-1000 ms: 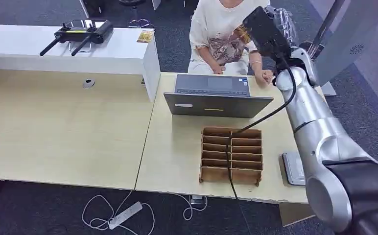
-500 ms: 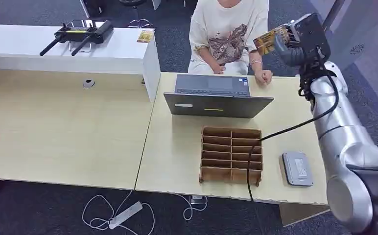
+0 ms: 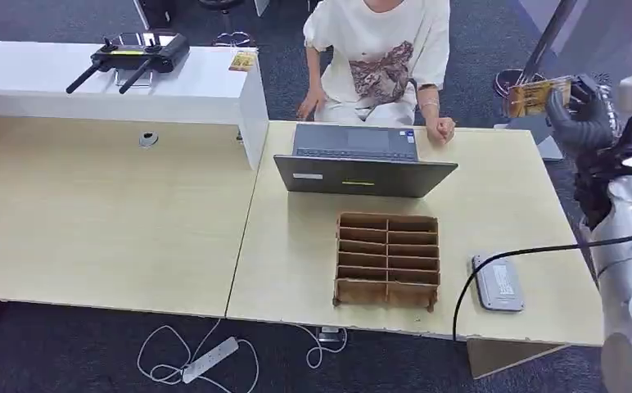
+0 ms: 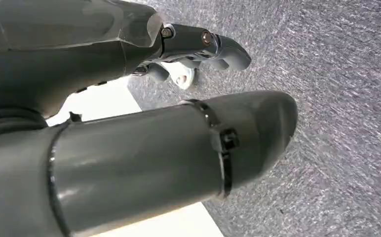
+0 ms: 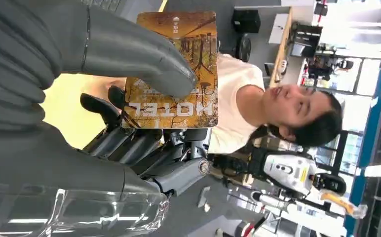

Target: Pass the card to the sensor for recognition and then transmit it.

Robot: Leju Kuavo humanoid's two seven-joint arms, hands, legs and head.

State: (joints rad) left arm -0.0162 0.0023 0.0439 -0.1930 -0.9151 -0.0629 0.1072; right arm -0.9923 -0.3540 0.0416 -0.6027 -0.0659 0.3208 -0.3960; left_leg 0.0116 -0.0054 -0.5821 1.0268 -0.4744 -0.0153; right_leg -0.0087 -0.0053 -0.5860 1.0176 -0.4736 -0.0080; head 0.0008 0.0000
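My right hand (image 3: 584,115): one, upper right of the head view, raised past the table's right edge, thumb and fingers pinching one card (image 3: 538,97). Card: one, orange-brown, printed "HOTEL", held clear of the table.

My left hand (image 4: 198,49): one, fingers extended, nothing between them, carpet beyond.

Sensor (image 3: 498,283): one, grey flat pad, lower right of the head view, near the table's front edge.

Slotted wooden rack (image 3: 387,260): one, two columns, just left of the sensor.

Laptop (image 3: 362,164): one, open, above the rack.

Table (image 3: 133,229): one long pale surface.

Person (image 3: 378,49): one, seated at top centre.

Power strip (image 3: 209,359): one, on the floor, lower left.
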